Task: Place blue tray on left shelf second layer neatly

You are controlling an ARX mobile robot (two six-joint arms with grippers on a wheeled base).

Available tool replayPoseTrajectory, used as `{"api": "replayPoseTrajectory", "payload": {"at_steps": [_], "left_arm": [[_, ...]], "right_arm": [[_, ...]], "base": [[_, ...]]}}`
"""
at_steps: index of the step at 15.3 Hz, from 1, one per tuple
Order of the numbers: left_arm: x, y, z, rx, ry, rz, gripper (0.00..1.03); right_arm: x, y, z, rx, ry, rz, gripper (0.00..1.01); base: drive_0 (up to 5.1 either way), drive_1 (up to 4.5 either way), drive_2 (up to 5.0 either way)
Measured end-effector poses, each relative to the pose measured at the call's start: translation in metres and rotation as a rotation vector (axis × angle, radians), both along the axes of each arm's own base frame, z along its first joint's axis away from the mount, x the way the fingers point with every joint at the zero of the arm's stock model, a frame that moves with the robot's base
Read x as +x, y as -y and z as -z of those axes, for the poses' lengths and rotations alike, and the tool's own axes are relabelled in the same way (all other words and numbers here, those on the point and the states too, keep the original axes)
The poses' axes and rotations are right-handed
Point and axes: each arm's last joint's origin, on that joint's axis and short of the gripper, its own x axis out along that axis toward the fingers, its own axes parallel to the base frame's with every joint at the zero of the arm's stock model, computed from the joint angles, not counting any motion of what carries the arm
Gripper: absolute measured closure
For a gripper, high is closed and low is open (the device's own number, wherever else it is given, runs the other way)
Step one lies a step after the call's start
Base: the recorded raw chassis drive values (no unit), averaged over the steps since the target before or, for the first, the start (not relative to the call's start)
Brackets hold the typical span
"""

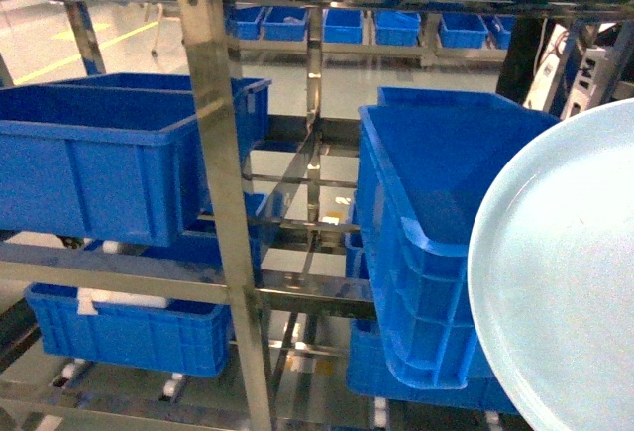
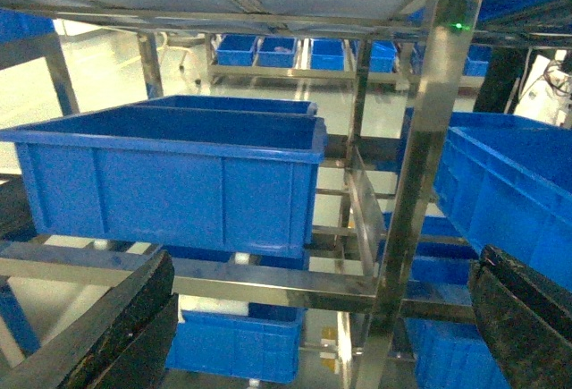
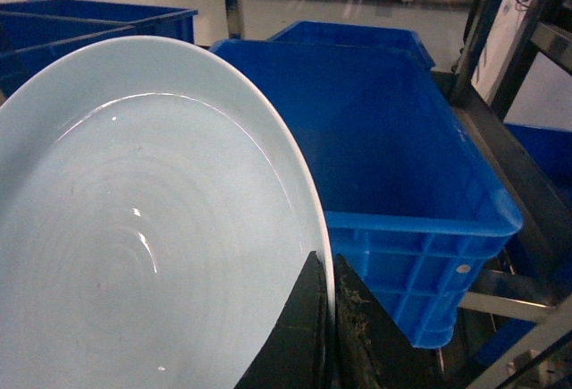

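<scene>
Facing a steel shelving rack [image 1: 223, 203], we see deep blue crates [image 1: 99, 168] on its levels and more crates on a far rack across a pale floor. Our right gripper [image 3: 329, 335] is clamped on the rim of a whitish plate [image 3: 134, 228], its dark fingers pinching the near edge, the dish tilted in the air just beside the right-hand crate [image 3: 384, 139]. Our left gripper [image 2: 313, 317] hangs spread wide and empty before the left shelf, level with the crate [image 2: 179, 174] on it.
</scene>
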Motion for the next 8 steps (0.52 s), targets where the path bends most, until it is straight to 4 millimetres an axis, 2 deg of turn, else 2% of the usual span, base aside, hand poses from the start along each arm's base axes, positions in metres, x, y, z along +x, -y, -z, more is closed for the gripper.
{"api": "replayPoseTrajectory", "payload": {"at_steps": [2, 7, 8], "left_arm": [[0.0, 0.0, 0.0002, 0.0, -0.002, 0.0, 0.05], [0.0, 0.0, -0.0002, 0.0, 0.002, 0.0, 0.05], [0.0, 0.0, -0.0001, 0.0, 0.001, 0.0, 0.05]], "right_arm": [[-0.0005, 0.0, -0.0008, 0.0, 0.006, 0.0, 0.99], [-0.0004, 0.0, -0.0008, 0.0, 0.006, 0.0, 0.99], [-0.0004, 0.0, -0.0008, 0.0, 0.006, 0.0, 0.99]], "base": [[-1.2, 3.0, -5.3], [0.2, 4.37, -3.9], [0.0, 0.0, 0.0]]}}
